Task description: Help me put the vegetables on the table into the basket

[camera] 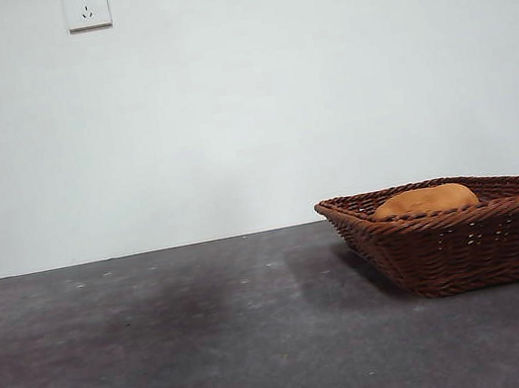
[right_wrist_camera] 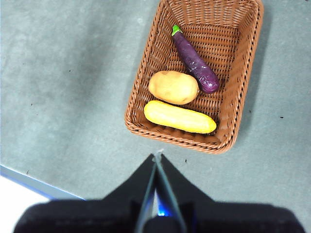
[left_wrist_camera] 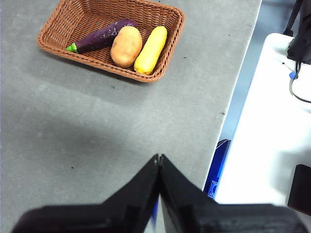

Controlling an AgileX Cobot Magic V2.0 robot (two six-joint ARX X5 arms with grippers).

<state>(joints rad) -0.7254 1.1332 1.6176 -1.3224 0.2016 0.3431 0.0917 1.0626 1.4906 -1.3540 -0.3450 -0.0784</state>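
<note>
The brown wicker basket (camera: pixel 509 240) stands at the right of the grey table (camera: pixel 167 351); only the tan potato (camera: pixel 427 200) shows over its rim there. From above, the basket (right_wrist_camera: pixel 141 92) holds three vegetables side by side: a purple eggplant (right_wrist_camera: pixel 195 60), the potato (right_wrist_camera: pixel 173 87) and a long yellow one (right_wrist_camera: pixel 179 117). The left wrist view shows the same basket (left_wrist_camera: pixel 170 53) with eggplant (left_wrist_camera: pixel 103 35), potato (left_wrist_camera: pixel 126 45) and yellow vegetable (left_wrist_camera: pixel 150 49). My left gripper (left_wrist_camera: pixel 158 158) and right gripper (right_wrist_camera: pixel 158 154) are both shut, empty, raised well clear of the basket.
Two wall sockets (camera: pixel 86 5) sit high on the white wall behind the table. The table's edge (left_wrist_camera: pixel 238 92) runs beside a white surface (left_wrist_camera: pixel 272 121) with black cables. Bare grey table lies left of the basket.
</note>
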